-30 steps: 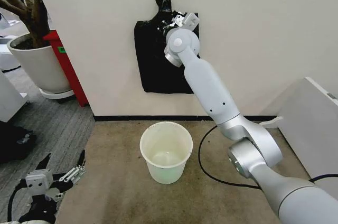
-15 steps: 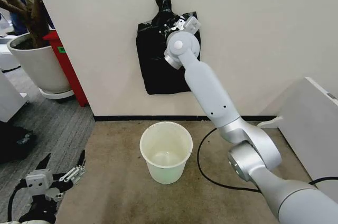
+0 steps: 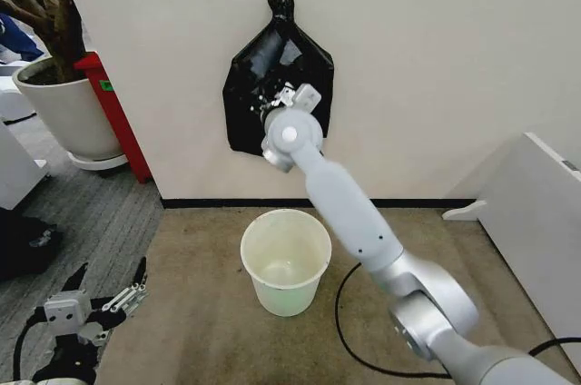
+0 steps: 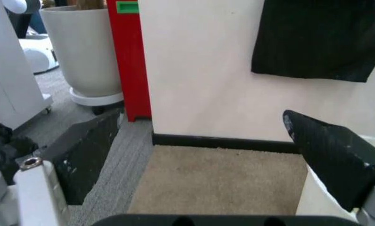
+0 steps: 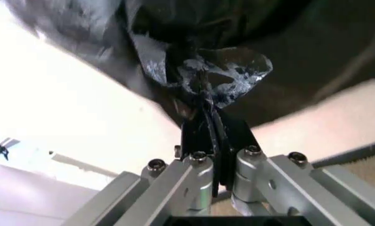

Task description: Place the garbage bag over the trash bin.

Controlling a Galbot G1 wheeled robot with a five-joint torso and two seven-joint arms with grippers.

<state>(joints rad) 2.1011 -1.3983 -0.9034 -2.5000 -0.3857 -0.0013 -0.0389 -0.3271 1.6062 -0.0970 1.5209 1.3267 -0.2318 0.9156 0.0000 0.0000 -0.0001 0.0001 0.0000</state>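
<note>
A black plastic bundle [image 3: 263,63] hangs by its knotted neck from a wall hook. My right gripper [image 3: 270,97] is raised against the bundle's lower front. It is shut on a crinkled fold of thin glossy black plastic, the garbage bag [image 5: 222,75], which is pinched between the fingertips [image 5: 200,127]. How far the bag is free of the bundle I cannot tell. The cream-white trash bin [image 3: 285,262] stands empty on the carpet below. My left gripper [image 3: 107,287] hangs low at the left, open; the left wrist view shows its fingers [image 4: 87,150] apart, with the bin's rim [image 4: 310,197] beside them.
A large white plant pot [image 3: 64,113] and a red panel [image 3: 113,113] stand left of the wall. A black cable [image 3: 348,312] loops on the carpet right of the bin. A white cabinet [image 3: 536,212] sits at the right.
My right gripper has moved down and to the left across the bundle. The bundle has gone from a flat rectangle to a bell shape drawn towards the gripper. The left arm has not moved.
</note>
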